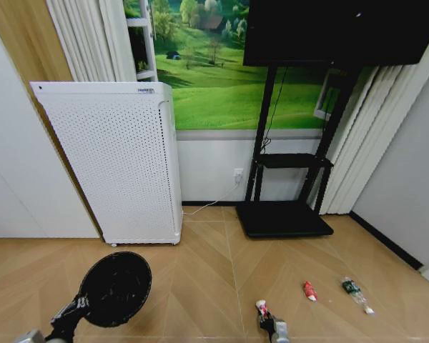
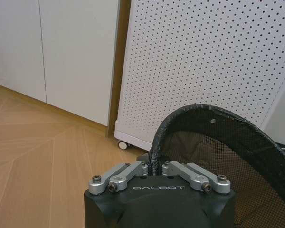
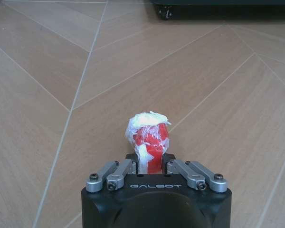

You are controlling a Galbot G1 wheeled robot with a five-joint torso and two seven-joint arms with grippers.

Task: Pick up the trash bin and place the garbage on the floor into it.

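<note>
My left gripper [image 1: 76, 309] [image 2: 154, 169] is shut on the rim of the trash bin [image 1: 115, 288] [image 2: 218, 147], a black mesh basket held at the lower left with its mouth facing the camera. At the bottom centre, my right gripper [image 1: 267, 321] [image 3: 152, 164] is closing on a crushed red-and-white can [image 1: 261, 308] [image 3: 149, 137], low over the floor [image 1: 207, 286]. Two more pieces of garbage lie to its right: a small red piece [image 1: 310, 291] and a clear bottle with a green label [image 1: 356, 293].
A tall white perforated appliance [image 1: 118, 161] [image 2: 204, 57] on castors stands just behind the bin. A black TV stand [image 1: 284, 214] with a flat base sits against the back wall. White cabinet doors [image 2: 52, 52] line the left side.
</note>
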